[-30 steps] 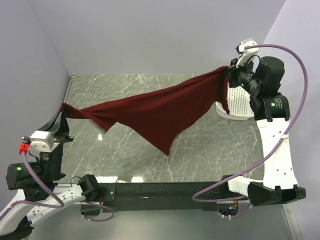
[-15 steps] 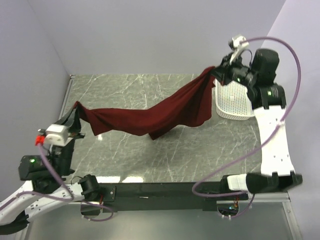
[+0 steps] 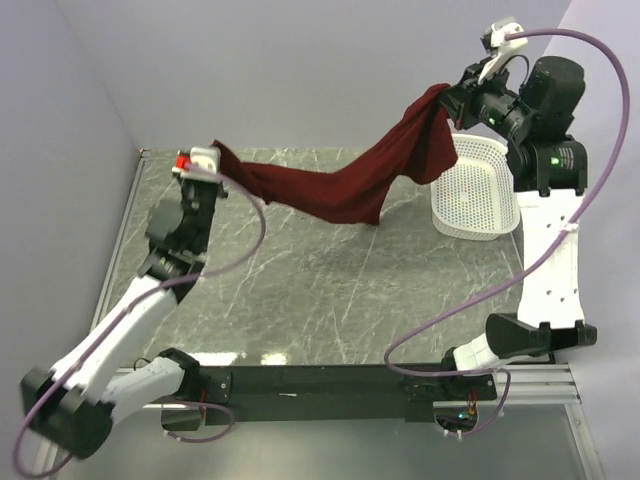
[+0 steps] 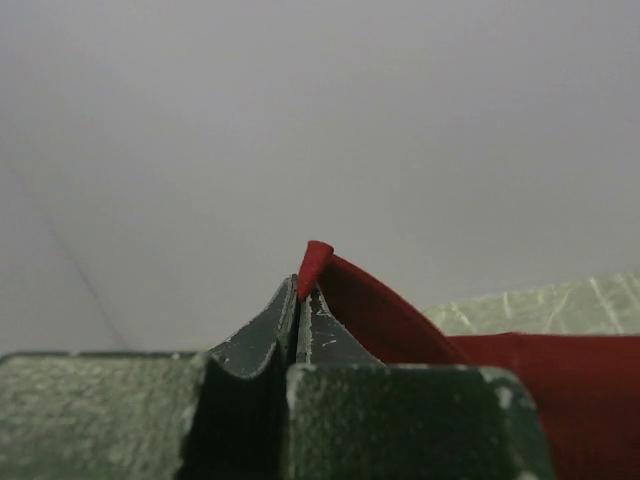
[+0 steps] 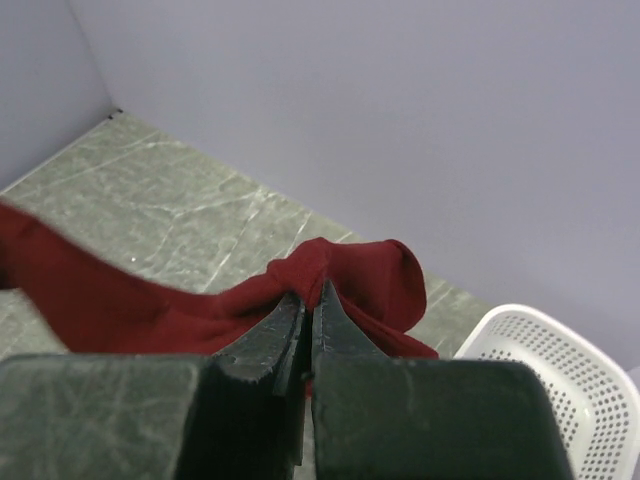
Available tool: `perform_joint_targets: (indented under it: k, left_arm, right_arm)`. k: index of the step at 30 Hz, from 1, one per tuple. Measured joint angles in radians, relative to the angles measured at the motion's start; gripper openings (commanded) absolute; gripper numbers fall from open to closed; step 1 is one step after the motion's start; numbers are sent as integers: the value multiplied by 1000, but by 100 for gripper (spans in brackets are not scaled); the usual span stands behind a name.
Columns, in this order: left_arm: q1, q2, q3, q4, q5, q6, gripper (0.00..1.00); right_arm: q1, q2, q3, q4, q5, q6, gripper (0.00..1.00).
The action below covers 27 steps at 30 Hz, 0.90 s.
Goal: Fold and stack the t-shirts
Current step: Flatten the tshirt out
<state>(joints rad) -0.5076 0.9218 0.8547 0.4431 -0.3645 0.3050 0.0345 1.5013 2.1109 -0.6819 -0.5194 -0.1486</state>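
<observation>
Hanging in the air between two robot arms, a dark red t-shirt [image 3: 350,185] stretches across the far half of a grey marble-patterned desk [image 3: 330,300]. The left gripper [image 3: 216,158] is clamped tight on one end of the cloth, up near the far left corner of the desk. A small red tip of fabric pokes out beyond its pinched fingertips. The right gripper [image 3: 452,100] is clamped just as tightly on the other end, raised higher and over toward the far right, close to the back wall.

From the right gripper a thick bunch of fabric drops down. The t-shirt then sags in a shallow curve toward the left gripper, with a loose pointed flap dangling from the middle. From overhead I cannot tell whether that lowest flap touches the desk; the rest of the t-shirt is plainly lifted off it.

A white plastic basket [image 3: 478,195] with small holes in its walls sits on the desk at the far right, just below and beside the right gripper. The hanging cloth overlaps its left rim in the overhead view.

The left arm reaches long and straight from the near left corner. The right arm stands tall at the right edge. A purple cable loops along each.
</observation>
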Motion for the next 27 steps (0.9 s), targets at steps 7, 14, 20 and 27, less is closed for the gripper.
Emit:
perform_joint_targets:
  k: [7, 14, 20, 27]
  left_arm:
    - [116, 271, 109, 118, 193, -196, 1]
    - [227, 156, -37, 37, 302, -298, 19]
    - [275, -47, -158, -288, 346, -410, 94]
    - [287, -312, -140, -589, 316, -543, 99]
  right_arm:
    - [-2, -130, -123, 55, -163, -65, 0]
    - [354, -504, -737, -50, -367, -392, 0]
    - [668, -533, -1141, -90, -349, -473, 76]
    - [838, -340, -1129, -110, -238, -559, 85]
